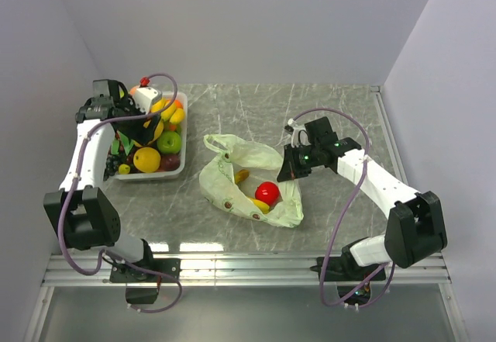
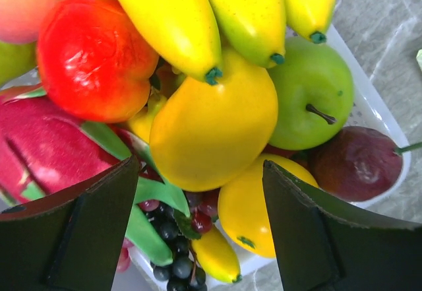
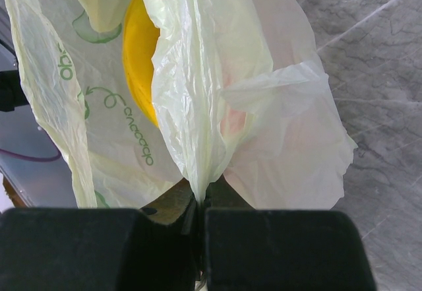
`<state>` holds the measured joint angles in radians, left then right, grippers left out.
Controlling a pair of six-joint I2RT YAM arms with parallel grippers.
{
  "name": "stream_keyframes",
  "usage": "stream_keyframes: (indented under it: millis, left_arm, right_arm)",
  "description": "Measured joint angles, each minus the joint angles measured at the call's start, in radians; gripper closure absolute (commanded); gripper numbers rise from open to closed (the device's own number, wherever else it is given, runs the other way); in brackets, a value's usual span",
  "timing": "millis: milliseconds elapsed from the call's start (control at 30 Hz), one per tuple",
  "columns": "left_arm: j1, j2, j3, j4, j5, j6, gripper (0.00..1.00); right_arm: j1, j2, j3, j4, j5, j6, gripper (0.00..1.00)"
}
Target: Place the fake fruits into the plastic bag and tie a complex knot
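Note:
The pale-green plastic bag (image 1: 252,179) lies open mid-table with a red apple (image 1: 267,192) and yellow fruit (image 1: 260,205) inside. My right gripper (image 1: 291,170) is shut on the bag's right edge, the film (image 3: 198,126) pinched between its jaws, a yellow fruit (image 3: 140,60) showing through the opening. The other fake fruits fill a clear tray (image 1: 177,170) at the left. My left gripper (image 1: 138,131) hovers open just above them, its fingers (image 2: 86,231) either side of a large yellow fruit (image 2: 214,116), a lemon (image 2: 247,212) and dark grapes (image 2: 168,238), holding nothing.
In the tray also lie bananas (image 2: 178,17), a red apple (image 2: 95,57), a green apple (image 2: 313,93), a pink dragonfruit (image 2: 46,149) and a dark red fruit (image 2: 356,162). White walls close in both sides. A metal rail (image 1: 248,268) runs along the near edge.

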<state>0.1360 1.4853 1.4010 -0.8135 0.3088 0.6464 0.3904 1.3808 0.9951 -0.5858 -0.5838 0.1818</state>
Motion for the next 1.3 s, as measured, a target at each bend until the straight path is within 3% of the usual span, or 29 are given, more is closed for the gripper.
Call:
stream_keyframes:
  millis: [633,1067,1300]
  left_arm:
    - [0.000,0.070,0.000,0.012,0.000,0.031,0.28]
    - [0.040,0.041,0.000,-0.010,0.008,0.050,0.56]
    - [0.082,-0.007,0.012,-0.031,0.008,0.057,0.58]
  right_arm:
    - [0.000,0.018,0.008,-0.010,-0.002,-0.002,1.00]
    - [0.000,0.029,0.020,-0.014,-0.003,-0.005,1.00]
    - [0.000,0.030,0.020,-0.013,-0.006,-0.005,1.00]
